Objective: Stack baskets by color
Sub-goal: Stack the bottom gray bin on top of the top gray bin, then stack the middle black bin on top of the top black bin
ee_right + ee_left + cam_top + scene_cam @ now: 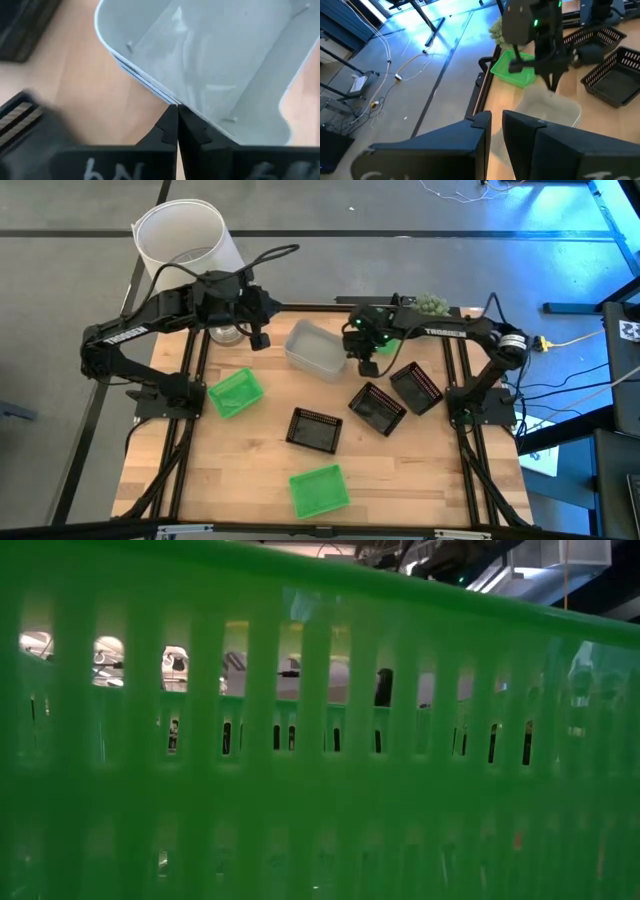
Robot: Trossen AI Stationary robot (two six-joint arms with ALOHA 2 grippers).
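Observation:
A stack of translucent grey-white baskets (315, 348) (215, 60) stands at the table's far middle, with several rims nested at one corner. My right gripper (366, 365) (177, 107) is shut, its tips at the stack's right rim. One green basket (385, 345) lies behind that gripper, another (235, 392) at the left, and a third (318, 488) at the near edge. Three black baskets (313, 429) (377, 408) (415, 387) lie right of centre. My left gripper (258, 338) (497, 120) hangs above the far left, narrowly open and holding nothing. My right gripper comes slanting down from the table's right side. Its shut fingertips (170, 117) meet right at the rim of the grey-white stack (150, 87). Whether they touch the rim I cannot tell.
A large white bin (185, 240) stands beyond the table's far left corner. A fuzzy green plant ball (432, 303) sits at the far edge behind the right arm. The near green basket's wall (320, 740) fills the low view. Bare wood shows at the near left.

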